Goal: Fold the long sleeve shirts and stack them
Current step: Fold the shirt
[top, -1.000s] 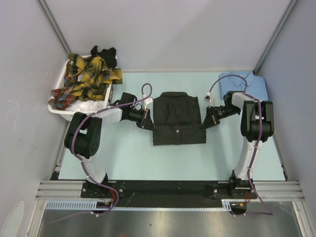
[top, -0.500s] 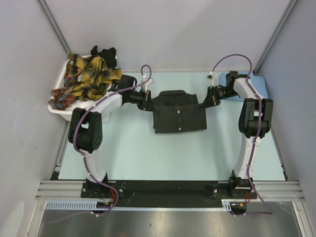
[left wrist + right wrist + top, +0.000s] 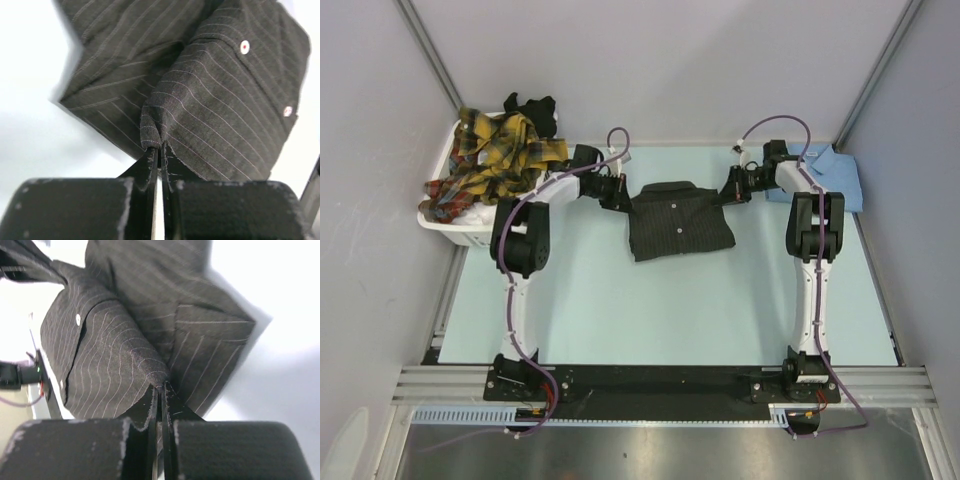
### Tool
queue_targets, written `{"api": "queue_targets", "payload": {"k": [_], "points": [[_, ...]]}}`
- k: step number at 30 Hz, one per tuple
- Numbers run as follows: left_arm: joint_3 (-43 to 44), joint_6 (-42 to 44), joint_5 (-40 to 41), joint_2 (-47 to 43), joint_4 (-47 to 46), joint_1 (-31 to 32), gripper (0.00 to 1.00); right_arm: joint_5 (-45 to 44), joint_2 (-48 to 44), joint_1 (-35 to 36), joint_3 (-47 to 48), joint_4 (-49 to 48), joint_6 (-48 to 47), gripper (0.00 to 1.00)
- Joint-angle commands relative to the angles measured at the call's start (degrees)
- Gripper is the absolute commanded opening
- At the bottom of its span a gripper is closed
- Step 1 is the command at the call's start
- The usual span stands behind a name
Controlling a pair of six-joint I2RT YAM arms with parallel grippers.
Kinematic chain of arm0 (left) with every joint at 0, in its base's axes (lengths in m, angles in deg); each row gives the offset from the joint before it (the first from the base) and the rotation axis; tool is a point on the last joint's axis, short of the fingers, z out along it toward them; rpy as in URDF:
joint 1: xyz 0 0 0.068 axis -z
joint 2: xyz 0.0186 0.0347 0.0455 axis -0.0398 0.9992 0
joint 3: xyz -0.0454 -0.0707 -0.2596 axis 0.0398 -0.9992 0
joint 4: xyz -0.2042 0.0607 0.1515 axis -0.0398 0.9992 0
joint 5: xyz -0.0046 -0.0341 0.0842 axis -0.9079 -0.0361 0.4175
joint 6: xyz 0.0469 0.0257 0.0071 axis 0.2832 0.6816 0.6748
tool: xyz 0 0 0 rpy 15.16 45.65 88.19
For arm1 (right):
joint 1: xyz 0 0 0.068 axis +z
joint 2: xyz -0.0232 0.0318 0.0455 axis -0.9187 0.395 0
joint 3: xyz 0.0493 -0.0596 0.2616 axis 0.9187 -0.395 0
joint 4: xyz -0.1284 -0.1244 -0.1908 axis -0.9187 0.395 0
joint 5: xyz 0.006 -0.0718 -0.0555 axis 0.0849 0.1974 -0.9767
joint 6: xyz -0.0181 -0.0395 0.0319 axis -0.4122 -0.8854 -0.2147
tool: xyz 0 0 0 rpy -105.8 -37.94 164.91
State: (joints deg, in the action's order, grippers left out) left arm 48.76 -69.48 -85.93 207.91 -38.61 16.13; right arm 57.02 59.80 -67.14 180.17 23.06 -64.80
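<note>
Pinching the pinstriped shirt [image 3: 678, 228] on the table [image 3: 570, 300] at either far side, left gripper [image 3: 159, 152] and right gripper [image 3: 161, 390] both clamped on cloth: move level, lay it square, then release

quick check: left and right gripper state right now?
Left gripper: closed, pinching an edge of the black pinstripe shirt.
Right gripper: closed, pinching the same shirt's opposite edge.

Between the left gripper [image 3: 624, 202] and right gripper [image 3: 724, 198] we see the charcoal pinstriped cloth shirt [image 3: 678, 225]; behind the left, the white plastic laundry basket [image 3: 448, 228]; behind the right, the light-blue cloth shirt [image 3: 842, 178].
</note>
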Motion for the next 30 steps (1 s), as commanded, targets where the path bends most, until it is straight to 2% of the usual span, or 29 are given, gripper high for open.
{"api": "queue_targets", "payload": {"k": [1,2,3,4,5,6,7,8,9,10,11,12,13,15,18,20,23,25,26,27,28,29,30], "points": [[4.95,-2.69,2.74,3.05,-2.27,-0.57,0.06,-1.81,1.13,0.23,2.88,-12.64,10.45,0.02],[5.38,-2.86,3.62,3.41,-2.18,-0.57,0.09,-1.64,1.57,0.23,2.96,-13.25,11.6,0.13],[6.08,-3.04,3.45,3.68,-2.1,-0.75,0.21,-1.37,1.66,0.23,3.31,-13.43,12.3,0.22],[6.27,-3.13,3.27,3.68,-2.01,-0.92,0.29,-1.02,1.58,0.23,3.58,-13.43,13.18,0.29],[6.44,-2.43,1.88,2.55,-1.83,-1.62,0.36,-0.67,1.14,-0.03,3.58,-13.35,14.58,0.42],[6.01,-1.64,0.47,1.41,-1.14,-2.06,0.47,-0.41,-0.43,-1.08,3.41,-12.74,15.2,0.5],[4.96,-1.2,-0.41,0.09,-1.04,-2.59,0.53,-0.06,-1.58,-1.7,2.97,-12.12,15.73,0.59],[3.47,-1.72,-1.64,-3.75,-1.3,-3.64,0.61,0.38,-2.72,-2.49,1.05,-11.25,15.74,0.74],[-0.9,-2.51,-5.48,-5.62,-2.35,-4.17,0.76,0.82,-6.12,-3.8,-0.62,-9.41,15.83,0.81],[-3.72,-3.47,-7.17,-7.9,-2.97,-4.7,0.79,1.96,-7.98,-4.51,-3.08,-8.78,15.48,0.89],[-6.62,-4.7,-8.93,-9.92,-3.41,-5.05,0.82,2.23,-10.27,-5.04,-5.62,-8.08,14.95,0.92],[-13.18,-5.23,-10.6,-14.29,-4.72,-4.97,0.84,1.97,-14.2,-5.57,-11.74,-7.46,14.34,0.97],[-17.07,-6.2,-11.66,-16.51,-6.47,-4.88,0.99,1.53,-16.33,-5.75,-14.85,-7.28,13.55,1.0],[-27.42,-9.36,-12.54,-21.78,-13.56,-3.83,0.99,0.31,-19.15,-5.66,-23.61,-7.37,9.86,1.0],[-34.22,-12.17,-12.11,-23.21,-19.82,-1.55,0.99,-0.4,-21.62,-5.05,-29.98,-10.6,10.37,1.0],[-36.0,-16.37,-12.2,-22.17,-24.05,0.03,0.99,-1.28,-21.45,-4.26,-33.24,-12.02,9.94,1.0],[-36.27,-16.75,-9.48,-19.44,-28.46,2.23,1.0,-2.77,-19.53,-3.29,-35.27,-15.54,9.41,0.97],[-35.13,-17.63,-9.56,-17.16,-30.66,2.5,0.96,-2.86,-18.12,-2.85,-35.62,-17.38,9.32,0.95],[-34.35,-17.54,-9.12,-14.98,-30.23,2.68,0.93,-2.69,-16.81,-2.41,-35.79,-17.65,9.41,0.91],[-32.95,-17.72,-9.21,-14.0,-29.18,2.68,0.86,-2.25,-16.18,-2.15,-35.88,-18.26,9.5,0.89],[-32.5,-17.81,-9.82,-13.29,-28.82,2.68,0.81,-1.9,-15.66,-1.8,-35.88,-18.36,9.58,0.81],[-32.06,-17.55,-11.3,-12.5,-28.29,2.68,0.69,-1.72,-15.3,-1.36,-35.88,-18.18,9.76,0.74],[-31.88,-17.46,-11.84,-12.41,-26.98,2.68,0.61,-1.11,-14.95,-0.74,-35.97,-17.83,9.94,0.65]]}}
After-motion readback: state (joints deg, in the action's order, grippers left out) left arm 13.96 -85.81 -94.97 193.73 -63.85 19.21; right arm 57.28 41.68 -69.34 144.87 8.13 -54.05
